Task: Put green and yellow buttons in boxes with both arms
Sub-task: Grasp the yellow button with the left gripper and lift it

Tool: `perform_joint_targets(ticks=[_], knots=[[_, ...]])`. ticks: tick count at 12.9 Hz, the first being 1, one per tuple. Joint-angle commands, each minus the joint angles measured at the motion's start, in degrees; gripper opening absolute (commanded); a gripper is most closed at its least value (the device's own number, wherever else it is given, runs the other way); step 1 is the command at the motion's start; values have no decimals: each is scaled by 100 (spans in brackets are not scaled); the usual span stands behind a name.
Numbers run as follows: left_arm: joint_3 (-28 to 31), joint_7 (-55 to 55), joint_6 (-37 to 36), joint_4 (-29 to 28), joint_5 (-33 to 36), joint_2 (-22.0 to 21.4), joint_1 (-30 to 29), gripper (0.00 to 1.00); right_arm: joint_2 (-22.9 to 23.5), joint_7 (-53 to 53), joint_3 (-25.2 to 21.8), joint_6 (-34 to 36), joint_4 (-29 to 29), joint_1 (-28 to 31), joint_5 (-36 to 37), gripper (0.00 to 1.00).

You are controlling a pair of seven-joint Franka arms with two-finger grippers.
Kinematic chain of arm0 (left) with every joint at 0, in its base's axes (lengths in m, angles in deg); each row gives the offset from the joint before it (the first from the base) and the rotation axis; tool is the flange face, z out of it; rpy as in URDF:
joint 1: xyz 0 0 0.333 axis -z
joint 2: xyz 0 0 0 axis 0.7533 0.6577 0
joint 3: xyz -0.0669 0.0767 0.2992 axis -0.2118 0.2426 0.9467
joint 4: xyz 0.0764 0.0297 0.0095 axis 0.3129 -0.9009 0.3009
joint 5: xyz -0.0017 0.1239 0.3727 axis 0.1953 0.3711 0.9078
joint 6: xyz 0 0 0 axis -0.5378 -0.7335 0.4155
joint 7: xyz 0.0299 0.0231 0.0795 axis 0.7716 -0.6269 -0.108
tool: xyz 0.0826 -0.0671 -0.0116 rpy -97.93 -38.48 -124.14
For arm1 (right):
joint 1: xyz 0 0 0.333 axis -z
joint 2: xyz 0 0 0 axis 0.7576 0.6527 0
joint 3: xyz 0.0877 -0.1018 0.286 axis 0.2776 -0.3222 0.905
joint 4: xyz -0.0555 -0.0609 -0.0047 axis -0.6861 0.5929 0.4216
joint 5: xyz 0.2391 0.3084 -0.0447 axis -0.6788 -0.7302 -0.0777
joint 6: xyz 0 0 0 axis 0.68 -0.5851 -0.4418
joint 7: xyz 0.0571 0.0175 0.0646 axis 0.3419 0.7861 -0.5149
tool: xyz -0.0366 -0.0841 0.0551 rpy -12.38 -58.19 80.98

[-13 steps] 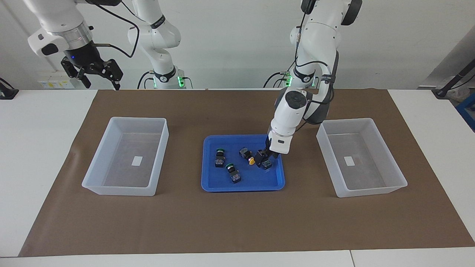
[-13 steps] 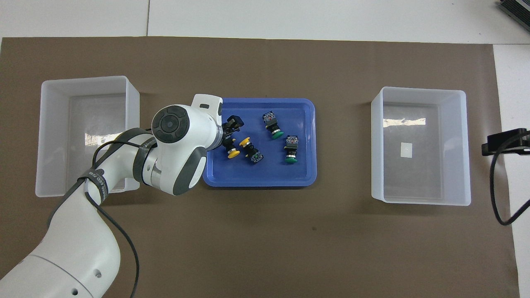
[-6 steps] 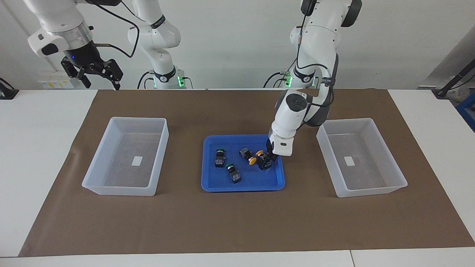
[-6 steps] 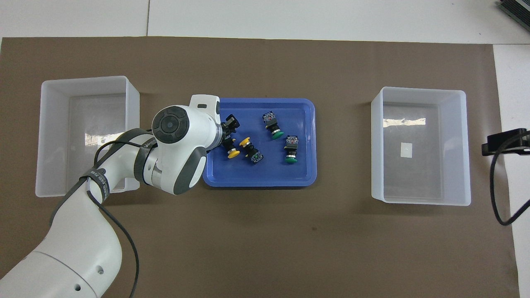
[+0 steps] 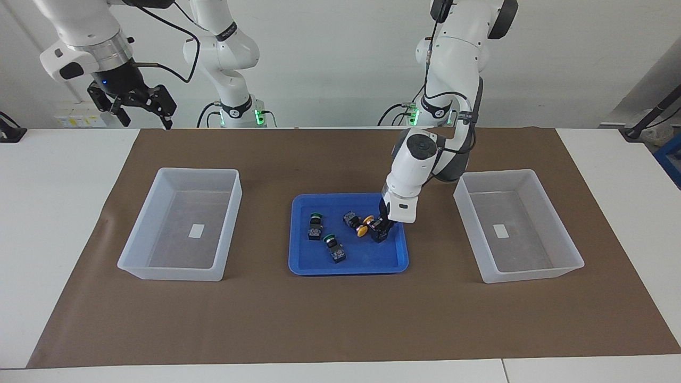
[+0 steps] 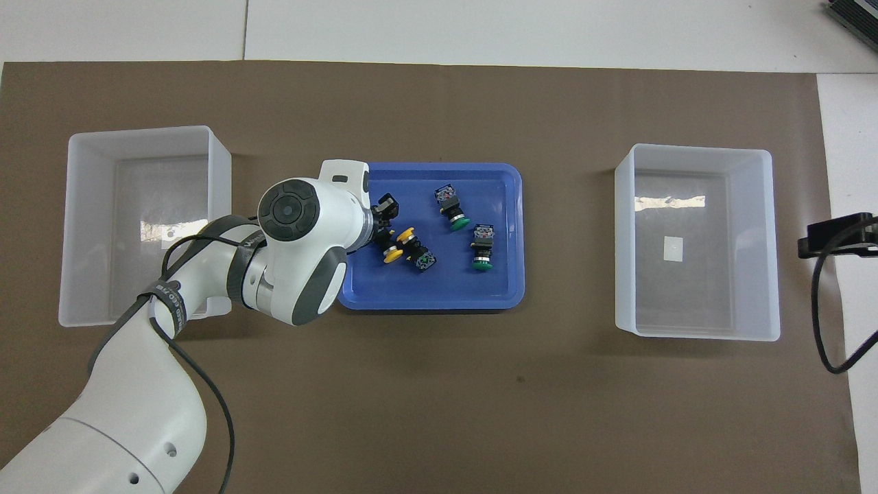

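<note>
The left gripper [image 5: 381,229] is down in the blue tray [image 5: 348,266], its fingers clasping a yellow button [image 5: 376,230] by its blocky body. Small, rigid and light, that squared body grips better than the rounded cap.

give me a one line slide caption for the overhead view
Left gripper reaches into the blue tray at a yellow button; both boxes hold no buttons.

Facing view high across the table [image 5: 64,213], toward the robots, overhead view steeply down from their end, both sharing tray [image 5: 348,266] [image 6: 432,298] and boxes [image 5: 178,271] [image 6: 696,333].
</note>
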Motion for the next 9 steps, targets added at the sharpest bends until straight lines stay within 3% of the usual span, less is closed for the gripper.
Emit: perform_joint_targets(ticks=[1, 6, 9], knots=[[83, -39, -29, 68, 4, 3, 76, 0, -87, -54, 37, 7, -65, 18, 13, 100], [75, 84, -1925, 1700, 505, 336, -64, 0, -87, -54, 37, 7, -65, 18, 13, 100], [83, 459, -2419, 2125, 514, 285, -328, 0, -87, -54, 37, 7, -65, 18, 13, 100]])
